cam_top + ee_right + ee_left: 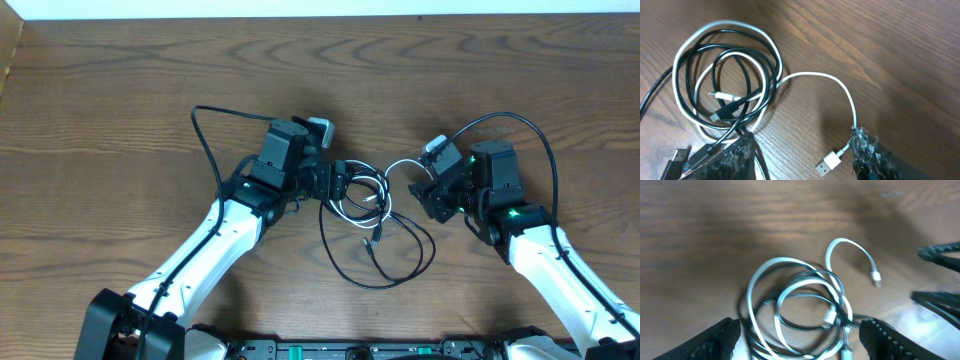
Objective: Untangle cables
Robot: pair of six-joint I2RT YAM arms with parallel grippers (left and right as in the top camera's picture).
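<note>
At table (120, 80) centre, overhead cam, black cable (378, 286) & white cable (403, 161) lay wound together in one small coil btw the two grippers. Left gripper (338, 186) sat at the coil's 9 o'clock edge. Right gripper (428, 190) sat near it at approx 3 o'clock. A big slack black loop dropped from the coil toward 6 o'clock. A white tail arced out toward 2 o'clock, ending by the right gripper.

Left wrist cam: jaws stood wide apart, w/ the coil lying on the wood btw the fingers (715, 340), not pinched. The white tail w/ its small plug (876, 277) curved off toward 1 o'clock.

Right wrist cam: jaws also stood apart. The white tail ran from the coil at 10 o'clock across to the 5 o'clock finger (875, 155) and passed under its tip. Its USB plug (827, 162) lay just inside that finger. A black plug (675, 161) lay at 7 o'clock, beside the other finger.
</note>
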